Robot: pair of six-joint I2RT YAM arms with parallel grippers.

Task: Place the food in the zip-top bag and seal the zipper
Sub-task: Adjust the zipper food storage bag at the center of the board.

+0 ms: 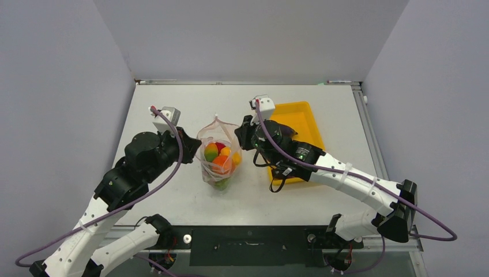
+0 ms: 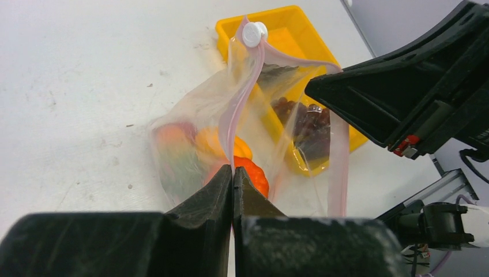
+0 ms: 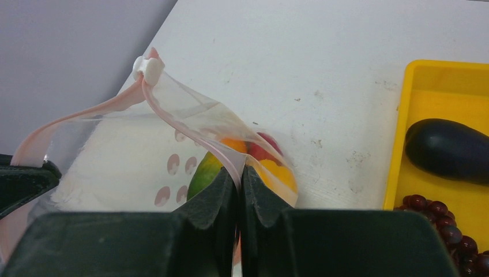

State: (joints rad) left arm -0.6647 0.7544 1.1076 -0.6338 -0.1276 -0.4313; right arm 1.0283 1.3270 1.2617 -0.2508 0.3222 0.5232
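The clear zip-top bag (image 1: 219, 151) stands at the table's middle, its mouth held apart. Inside are the orange pumpkin (image 1: 222, 164) and green, red and yellow pieces (image 1: 211, 152). My left gripper (image 1: 194, 141) is shut on the left side of the pinkish-red zipper strip (image 2: 230, 124), above the pumpkin (image 2: 254, 176). My right gripper (image 1: 239, 136) is shut on the strip's right side (image 3: 190, 130). The white slider (image 2: 254, 33) sits at the far end of the mouth, as the right wrist view (image 3: 147, 68) also shows. The dark purple eggplant (image 3: 447, 150) and the dark red grape cluster (image 3: 447, 228) lie in the tray.
The yellow tray (image 1: 294, 115) lies right of the bag, partly under my right arm; its rim shows in the right wrist view (image 3: 438, 64). The table's back edge meets grey walls on three sides.
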